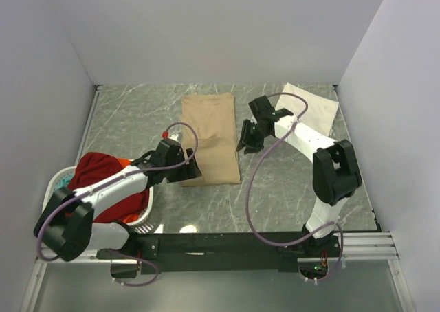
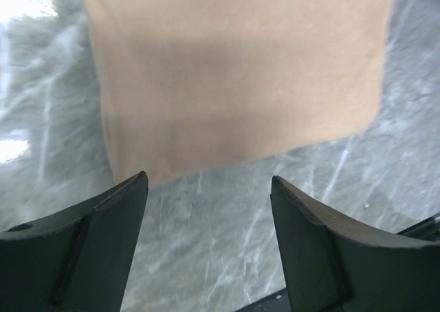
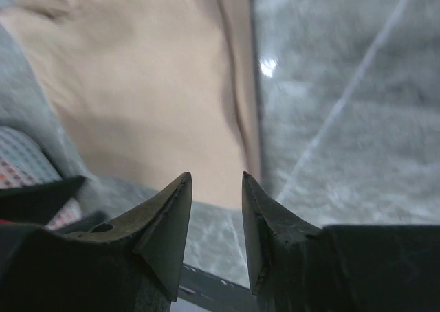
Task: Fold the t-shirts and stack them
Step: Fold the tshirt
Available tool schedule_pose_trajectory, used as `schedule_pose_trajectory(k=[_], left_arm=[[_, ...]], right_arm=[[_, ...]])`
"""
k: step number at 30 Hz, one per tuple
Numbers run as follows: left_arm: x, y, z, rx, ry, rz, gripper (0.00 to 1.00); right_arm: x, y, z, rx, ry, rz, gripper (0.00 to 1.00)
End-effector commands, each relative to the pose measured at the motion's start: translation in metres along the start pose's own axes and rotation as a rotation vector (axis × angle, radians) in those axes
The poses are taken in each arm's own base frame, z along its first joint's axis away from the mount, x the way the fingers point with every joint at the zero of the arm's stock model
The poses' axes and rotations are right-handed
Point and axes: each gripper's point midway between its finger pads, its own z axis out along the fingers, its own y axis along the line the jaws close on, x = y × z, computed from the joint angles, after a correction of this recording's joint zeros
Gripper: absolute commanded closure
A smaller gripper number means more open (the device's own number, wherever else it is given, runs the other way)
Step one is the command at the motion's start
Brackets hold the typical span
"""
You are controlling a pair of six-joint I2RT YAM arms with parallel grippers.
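A tan t-shirt (image 1: 210, 137) lies folded into a long strip on the marble table (image 1: 137, 126). It fills the upper part of the left wrist view as tan cloth (image 2: 240, 78). In the right wrist view the tan t-shirt (image 3: 144, 99) lies beyond the fingertips. My left gripper (image 1: 191, 169) hovers by the strip's near left corner, open and holding nothing (image 2: 210, 181). My right gripper (image 1: 246, 139) hangs just off the strip's right edge, jaws apart and bare (image 3: 216, 178). A cream-white folded t-shirt (image 1: 311, 107) rests at the back right. A red t-shirt (image 1: 103, 181) is heaped in the basket.
A white laundry basket (image 1: 58, 181) stands at the near left, with orange and teal cloth showing under the red heap. Grey walls close in the back and sides. A black rail (image 1: 227, 243) runs along the near edge.
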Motion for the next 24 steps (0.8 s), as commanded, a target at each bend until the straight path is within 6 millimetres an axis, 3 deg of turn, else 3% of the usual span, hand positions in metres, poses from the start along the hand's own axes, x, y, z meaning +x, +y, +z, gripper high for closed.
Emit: schedule_pose_trajectory(k=[1,5,11,17,24], left_arm=[[-0.027,-0.015,-0.028,0.017,-0.102,-0.025,0.21],[-0.024,-0.002,-0.032,-0.048,-0.102,-0.061,0.19],[-0.007,0.029,-0.027,-0.18,-0.06,-0.105,0.21],[-0.002,0.045,-0.024,-0.209,-0.049,-0.161,0.23],[0.006,0.051,-0.024,-0.197,-0.04,-0.196,0.27]], right_arm=[[0.014,-0.003,-0.01,-0.013,-0.031,-0.073,0.58],[0.05,-0.016,-0.006,0.012,0.018,-0.1,0.58],[0.079,-0.015,0.003,0.011,0.056,-0.113,0.58],[0.094,-0.025,0.021,0.074,0.102,-0.106,0.58],[0.096,-0.039,0.031,0.135,0.117,-0.111,0.59]])
